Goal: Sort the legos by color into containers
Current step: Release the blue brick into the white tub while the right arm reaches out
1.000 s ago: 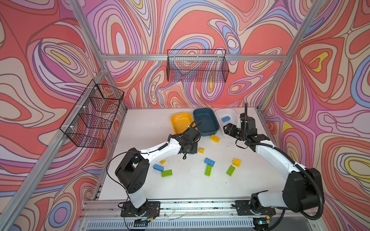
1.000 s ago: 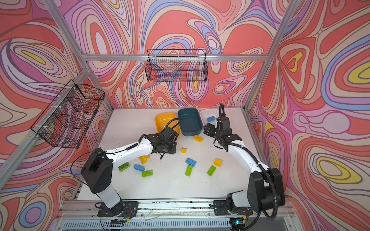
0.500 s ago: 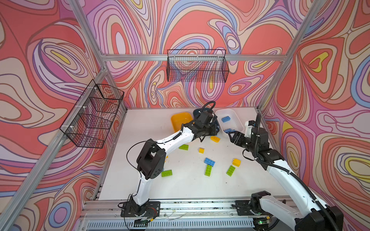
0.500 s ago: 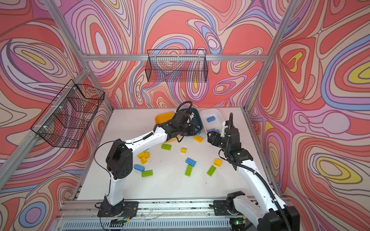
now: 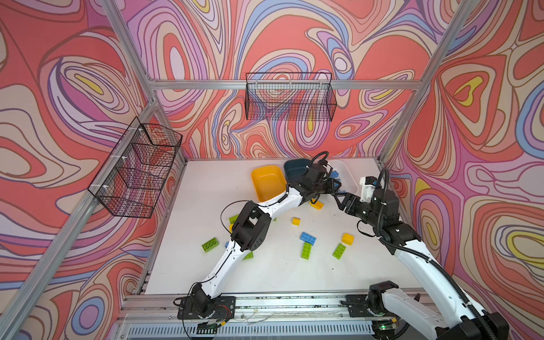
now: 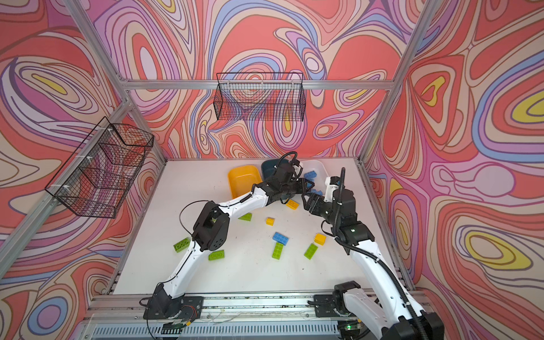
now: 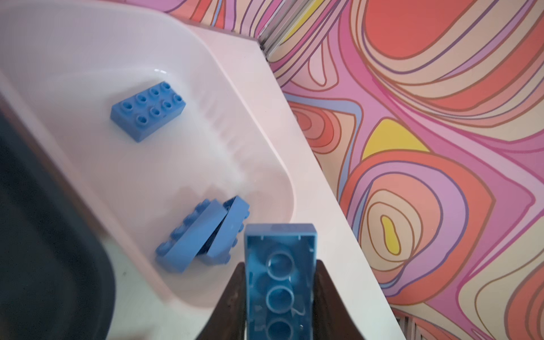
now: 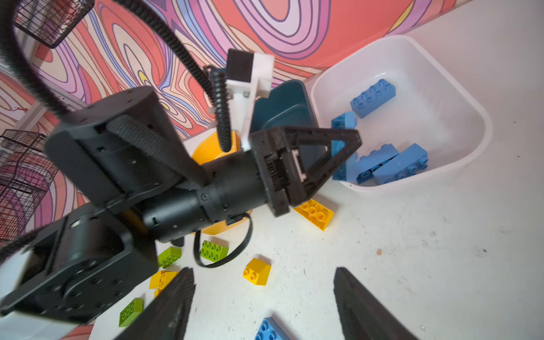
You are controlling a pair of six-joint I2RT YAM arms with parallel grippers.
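Here the left hand [image 7: 279,266] grips a blue brick [image 7: 279,247] at the white bin [image 7: 259,103]; right hand [image 8: 263,272] gapes empty.

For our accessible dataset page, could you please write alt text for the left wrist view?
The left gripper is shut on a blue lego brick, hollow underside toward the camera, over the edge of a white container holding three more blue bricks. A dark container sits beside it.
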